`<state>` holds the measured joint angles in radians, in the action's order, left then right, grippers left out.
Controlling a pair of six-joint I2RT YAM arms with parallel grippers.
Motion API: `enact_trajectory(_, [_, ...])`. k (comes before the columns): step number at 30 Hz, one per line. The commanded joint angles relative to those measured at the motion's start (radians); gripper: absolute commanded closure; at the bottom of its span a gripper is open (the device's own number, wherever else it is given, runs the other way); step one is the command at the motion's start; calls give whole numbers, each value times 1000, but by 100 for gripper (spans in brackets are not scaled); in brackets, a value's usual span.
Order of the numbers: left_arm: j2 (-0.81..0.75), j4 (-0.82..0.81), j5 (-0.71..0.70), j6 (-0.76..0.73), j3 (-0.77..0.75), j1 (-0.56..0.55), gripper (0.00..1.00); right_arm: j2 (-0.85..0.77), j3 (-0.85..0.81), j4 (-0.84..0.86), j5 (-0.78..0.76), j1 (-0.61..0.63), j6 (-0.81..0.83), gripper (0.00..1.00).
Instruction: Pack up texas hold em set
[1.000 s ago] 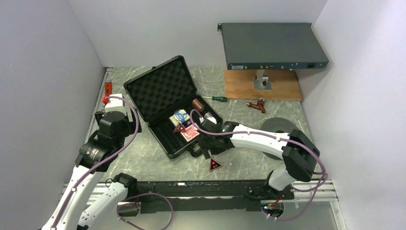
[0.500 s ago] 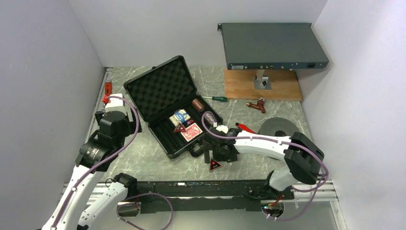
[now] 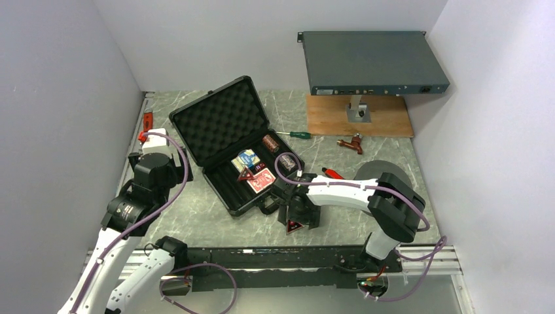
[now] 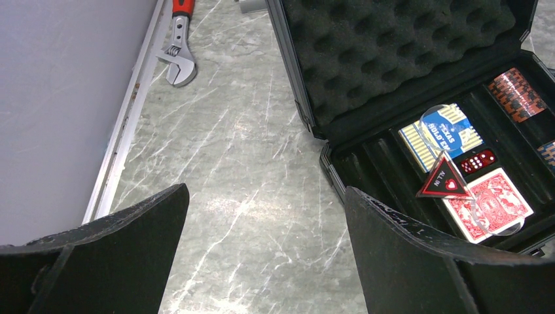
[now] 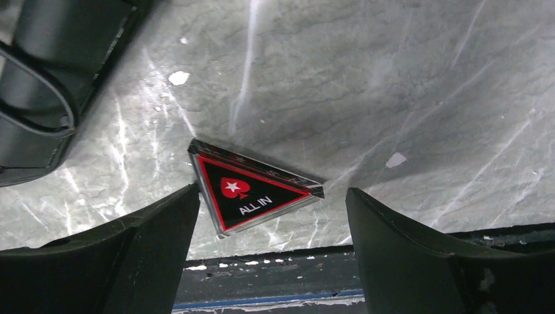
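Observation:
The black briefcase (image 3: 226,127) lies open at table centre, its foam lid up. Inside are a blue deck (image 3: 246,157), a red deck (image 3: 261,180), a triangular token (image 3: 245,174) and chip rolls (image 3: 270,143). They also show in the left wrist view: blue deck (image 4: 440,134), red deck (image 4: 487,199), token (image 4: 444,183). A second red-black "ALL IN" token (image 3: 294,227) lies on the table near the front edge. My right gripper (image 3: 296,219) is open just above it; the token (image 5: 252,191) lies between the fingers. My left gripper (image 3: 152,171) is open and empty left of the case.
A grey rack-mount box (image 3: 373,62) stands on a wooden board (image 3: 358,115) at the back right. A screwdriver (image 3: 296,135), a small red clamp (image 3: 352,143) and a black disc (image 3: 379,173) lie right of the case. A red-handled wrench (image 4: 180,46) lies by the left wall.
My right gripper has moved from over the case's right end toward me, down to the loose triangular token near the front edge. The left arm has not moved.

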<state>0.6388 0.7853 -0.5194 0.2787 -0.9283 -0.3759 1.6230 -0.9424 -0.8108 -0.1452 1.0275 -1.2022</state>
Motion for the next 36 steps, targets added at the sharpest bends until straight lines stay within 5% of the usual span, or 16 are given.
enact_trajectory(1, [-1, -29, 9, 4, -10, 5, 5, -11, -21, -45, -3, 8, -62, 15])
enact_trajectory(13, [-2, -29, 7, 4, -9, 5, 5, -1, -4, 25, 0, 8, -19, 27])
enact_trajectory(36, [7, -26, -6, 7, -10, 5, 5, 62, -29, -3, -44, 27, 106, 20])
